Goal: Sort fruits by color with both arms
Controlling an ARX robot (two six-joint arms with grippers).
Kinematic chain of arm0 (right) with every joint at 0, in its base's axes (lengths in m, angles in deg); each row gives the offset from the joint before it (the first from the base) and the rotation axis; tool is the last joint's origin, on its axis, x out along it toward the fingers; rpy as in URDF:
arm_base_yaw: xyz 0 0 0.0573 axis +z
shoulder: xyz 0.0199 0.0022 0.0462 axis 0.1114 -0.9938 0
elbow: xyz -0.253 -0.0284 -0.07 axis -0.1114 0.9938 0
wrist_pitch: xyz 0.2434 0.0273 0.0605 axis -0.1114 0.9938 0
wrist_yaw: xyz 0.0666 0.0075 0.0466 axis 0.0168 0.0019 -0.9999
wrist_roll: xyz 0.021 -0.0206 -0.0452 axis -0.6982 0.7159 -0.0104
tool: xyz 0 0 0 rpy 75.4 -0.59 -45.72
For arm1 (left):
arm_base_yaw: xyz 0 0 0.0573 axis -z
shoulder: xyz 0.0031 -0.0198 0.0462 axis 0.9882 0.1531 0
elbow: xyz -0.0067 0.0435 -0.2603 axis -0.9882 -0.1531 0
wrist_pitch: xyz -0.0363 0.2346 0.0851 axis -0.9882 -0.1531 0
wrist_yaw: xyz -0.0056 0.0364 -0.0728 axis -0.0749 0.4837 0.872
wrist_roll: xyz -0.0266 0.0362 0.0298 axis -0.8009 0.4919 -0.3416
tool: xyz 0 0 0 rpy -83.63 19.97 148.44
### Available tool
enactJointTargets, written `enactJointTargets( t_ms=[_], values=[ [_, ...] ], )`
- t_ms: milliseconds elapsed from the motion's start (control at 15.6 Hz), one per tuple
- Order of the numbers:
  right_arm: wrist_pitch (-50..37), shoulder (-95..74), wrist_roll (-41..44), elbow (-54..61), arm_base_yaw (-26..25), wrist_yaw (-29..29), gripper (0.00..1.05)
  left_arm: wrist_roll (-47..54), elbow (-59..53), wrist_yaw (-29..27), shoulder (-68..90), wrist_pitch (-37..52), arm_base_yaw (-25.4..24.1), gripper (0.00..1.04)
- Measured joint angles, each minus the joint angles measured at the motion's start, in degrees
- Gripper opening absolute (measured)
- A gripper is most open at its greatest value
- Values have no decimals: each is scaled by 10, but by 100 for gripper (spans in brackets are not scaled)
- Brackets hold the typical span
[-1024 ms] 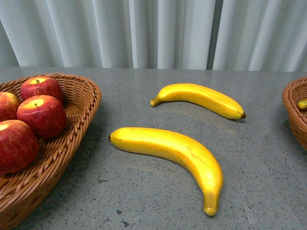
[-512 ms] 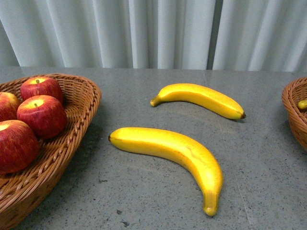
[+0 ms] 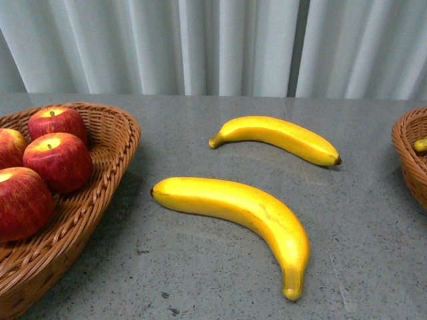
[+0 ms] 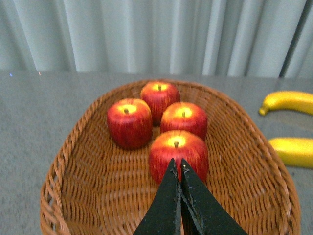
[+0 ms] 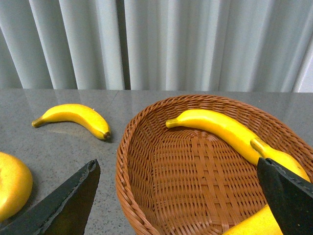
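The grey table point(image 3: 200, 280) bore a left basket point(image 3: 100, 193) and a right basket point(image 5: 142, 142), with a near banana point(image 3: 240, 210) and a far banana point(image 3: 280, 137) loose between them and more bananas point(image 5: 220, 128) inside the right one. Four red apples point(image 4: 129, 122) sat in the left basket, close to the left gripper point(image 4: 177, 169), whose fingers were pressed together. The right gripper point(image 5: 177, 164) stood spread over its basket.

Front camera is looking low across the table point(image 3: 200, 280); wrist cameras are sitting close above the left basket point(image 4: 98, 191) and right basket point(image 5: 195, 186), all sharing the far banana point(image 3: 280, 137).
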Motion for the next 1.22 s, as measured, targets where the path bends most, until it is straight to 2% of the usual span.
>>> enactJointTargets(
  t_ms=[256, 512, 704, 768, 960, 1024, 1088, 1152, 1216],
  values=[
    [0, 0, 0, 0, 0, 0, 98, 0, 0, -2, -33, -6, 0, 1],
    [0, 0, 0, 0, 0, 0, 98, -1, 0, -2, -33, -7, 0, 44],
    [0, 0, 0, 0, 0, 0, 98, -1, 0, -2, -33, -7, 0, 81],
    [0, 0, 0, 0, 0, 0, 98, -1, 0, -2, -33, -7, 0, 99],
    [2, 0, -1, 0, 0, -2, 98, -1, 0, -2, -33, -7, 0, 98],
    [39, -46, -33, -19, -32, -82, 98, -1, 0, -2, -33, -7, 0, 98],
    [-34, -159, -63, -52, -29, -124, 98, -1, 0, -3, -33, -7, 0, 98],
    [-170, -285, -66, -107, 5, -137, 98, -1, 0, -3, -33, -7, 0, 98],
    [-256, -388, -66, -154, 33, -123, 98, -1, 0, -2, -33, -7, 0, 98]
  ],
)
